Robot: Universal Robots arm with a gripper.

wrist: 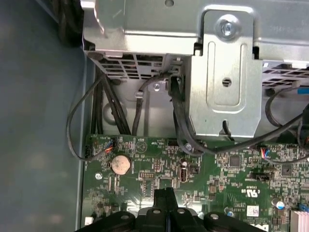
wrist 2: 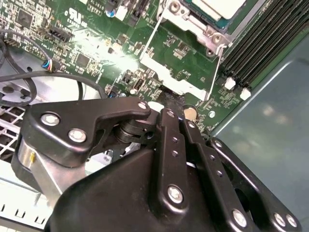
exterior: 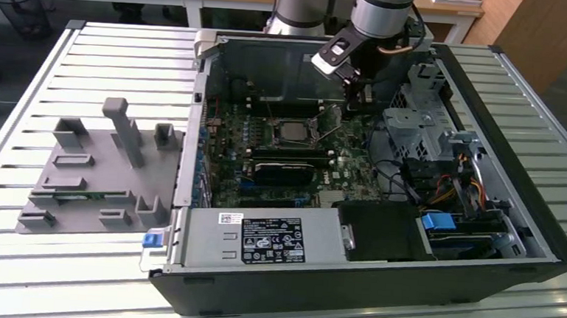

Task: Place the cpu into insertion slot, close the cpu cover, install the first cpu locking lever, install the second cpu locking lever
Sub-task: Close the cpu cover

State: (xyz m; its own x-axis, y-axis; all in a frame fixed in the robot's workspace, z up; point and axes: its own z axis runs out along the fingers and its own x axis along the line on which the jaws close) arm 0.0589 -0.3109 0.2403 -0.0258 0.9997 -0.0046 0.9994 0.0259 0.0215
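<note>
While the arm [exterior: 381, 17] extends down into the open computer case [exterior: 354, 300] on the slatted table [exterior: 93, 51], the exterior view places the gripper [exterior: 358, 98] low over the green circuit board [exterior: 228, 178]. It is near the insertion slot [exterior: 267, 132], on the exterior view's right of it. The cpu [exterior: 290, 133] lies flat inside that slot. A grey fixture [exterior: 95, 184] stands on the table, well apart from the case, on the exterior view's left.

Second wrist view: the gripper's black linkage occupies the foreground. The cpu [wrist 2: 219, 6] sits in the insertion slot [wrist 2: 193, 24] with its pale face and one edge uncovered. The cpu cover [wrist 2: 171, 75] is swung off the chip, its silver end just beside the gripper's tip; whether they touch cannot be told. Two thin rods [wrist 2: 150, 38] run from the slot's corners alongside the cover. Black memory sticks [wrist 2: 260, 43] lie beside the slot.

First wrist view: the gripper [wrist: 167, 195] has its fingers [wrist: 161, 200] pressed together, only a thin seam between them and nothing seen in it. Beyond them lie the circuit board [wrist: 217, 166], a coin cell [wrist: 119, 164], a metal drive cage [wrist: 227, 82] and black cables [wrist: 79, 125].
</note>
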